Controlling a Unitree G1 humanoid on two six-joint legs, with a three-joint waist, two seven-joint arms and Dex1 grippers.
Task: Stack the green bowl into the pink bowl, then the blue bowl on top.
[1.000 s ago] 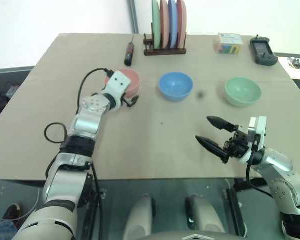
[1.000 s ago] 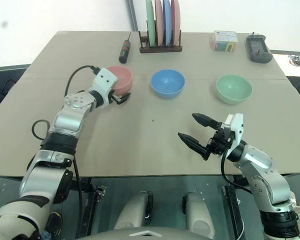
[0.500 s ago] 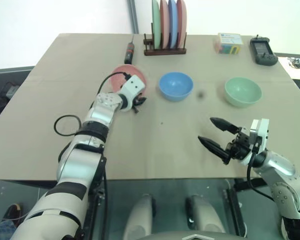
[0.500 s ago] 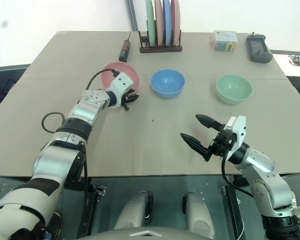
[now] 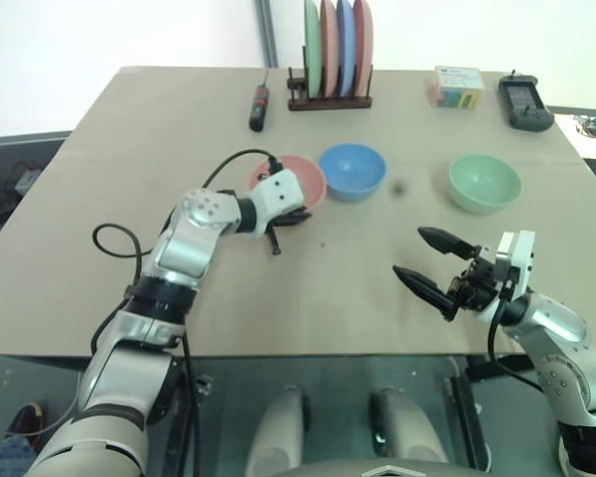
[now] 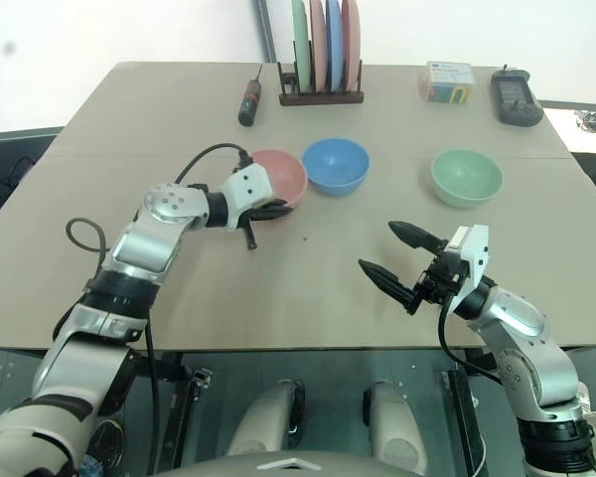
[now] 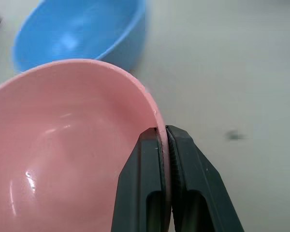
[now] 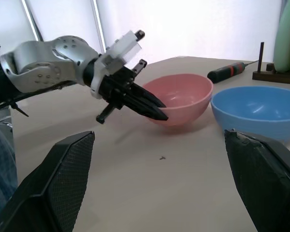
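My left gripper is shut on the near rim of the pink bowl, one finger inside the rim and one outside. The pink bowl sits close beside the blue bowl, to its left, near the table's middle; whether the two touch I cannot tell. Farther right, the green bowl stands alone and empty. My right gripper hovers open near the front right of the table with nothing between its fingers, pointing left toward the pink bowl.
A wooden rack of upright plates stands at the back centre, with a screwdriver to its left. A colourful box and a black device lie at the back right. Bare tabletop lies in front of the bowls.
My left gripper has shut on the pink bowl's rim and pulled the bowl right and nearer, up beside the blue bowl. The right arm has stayed in place.
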